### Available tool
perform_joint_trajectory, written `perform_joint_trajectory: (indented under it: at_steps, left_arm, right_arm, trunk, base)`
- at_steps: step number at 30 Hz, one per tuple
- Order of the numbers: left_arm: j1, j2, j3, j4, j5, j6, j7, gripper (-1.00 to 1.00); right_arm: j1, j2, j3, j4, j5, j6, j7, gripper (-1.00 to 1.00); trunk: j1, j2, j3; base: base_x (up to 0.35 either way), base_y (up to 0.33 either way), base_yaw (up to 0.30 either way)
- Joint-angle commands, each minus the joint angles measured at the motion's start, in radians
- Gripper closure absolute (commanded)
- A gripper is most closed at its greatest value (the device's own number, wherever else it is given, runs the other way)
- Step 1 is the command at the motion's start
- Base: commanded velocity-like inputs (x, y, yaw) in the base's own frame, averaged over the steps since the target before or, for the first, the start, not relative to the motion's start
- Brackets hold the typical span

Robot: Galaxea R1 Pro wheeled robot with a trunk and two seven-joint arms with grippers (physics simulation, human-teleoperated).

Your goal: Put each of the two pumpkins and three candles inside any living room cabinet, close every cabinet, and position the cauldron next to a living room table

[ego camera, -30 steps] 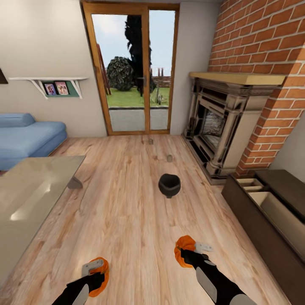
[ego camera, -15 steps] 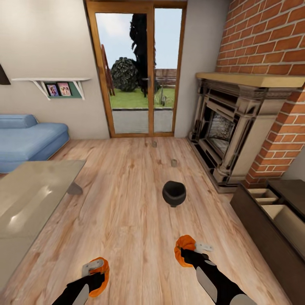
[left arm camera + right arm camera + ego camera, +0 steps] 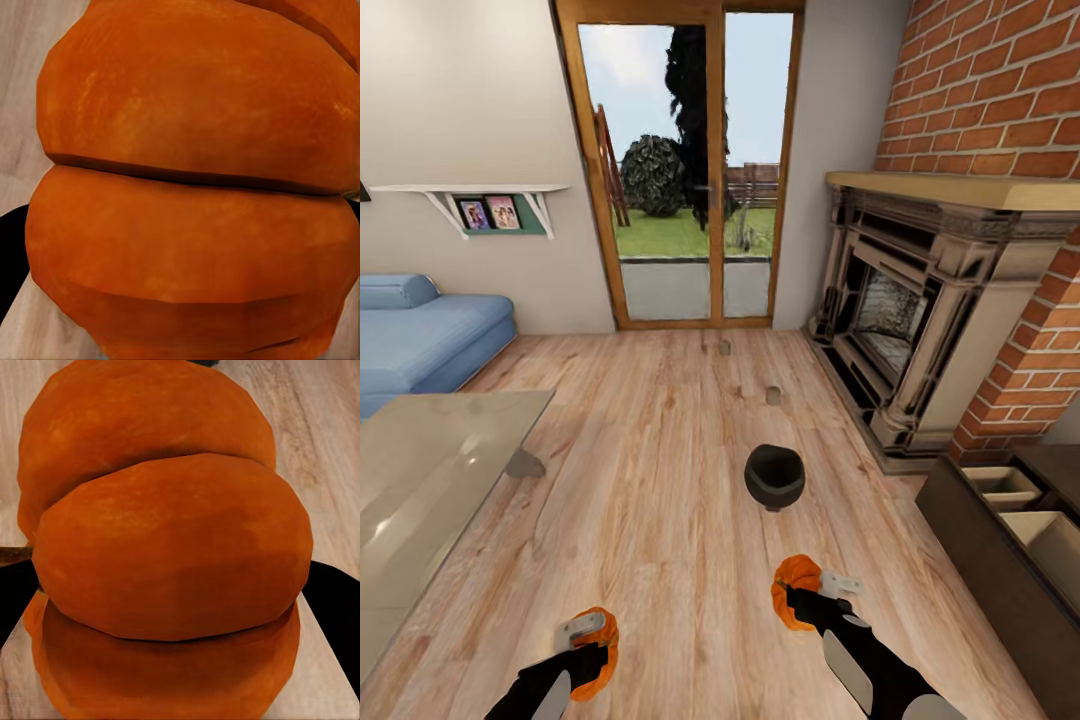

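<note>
Wood floor [image 3: 640,500], cauldron [image 3: 774,476] ahead, each claw [image 3: 592,650] [image 3: 800,595] pinching a pumpkin [image 3: 600,655] [image 3: 792,590].

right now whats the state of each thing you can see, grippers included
left gripper: shut on left pumpkin, held off the floor
right gripper: shut on right pumpkin, held off the floor
cauldron: upright on the floor, mouth open
two candles: upright on the floor beyond the cauldron
cabinet: drawers pulled open
glass door: closed
</note>
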State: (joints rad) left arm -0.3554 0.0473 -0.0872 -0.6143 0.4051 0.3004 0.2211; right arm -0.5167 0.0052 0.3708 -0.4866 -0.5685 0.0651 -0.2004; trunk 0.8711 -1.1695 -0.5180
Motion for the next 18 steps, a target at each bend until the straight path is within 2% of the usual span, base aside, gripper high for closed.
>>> perform_joint_trajectory:
  at_steps: [1,18]
  left_arm:
    - [0.0,0.001,-0.008,-0.002,0.009,0.003,0.011,1.0]
    - [0.0,0.0,-0.009,0.0,0.008,0.002,0.011,1.0]
  right_arm:
    - [-0.001,-0.001,0.007,-0.003,-0.004,0.004,-0.01,1.0]
    - [-0.001,-0.002,0.007,-0.003,-0.005,0.004,-0.01,1.0]
  trunk:
    - [0.001,-0.001,-0.001]
    - [0.001,-0.001,0.004]
  base:
    - [0.331,0.0,0.0]
    - [0.331,0.0,0.021]
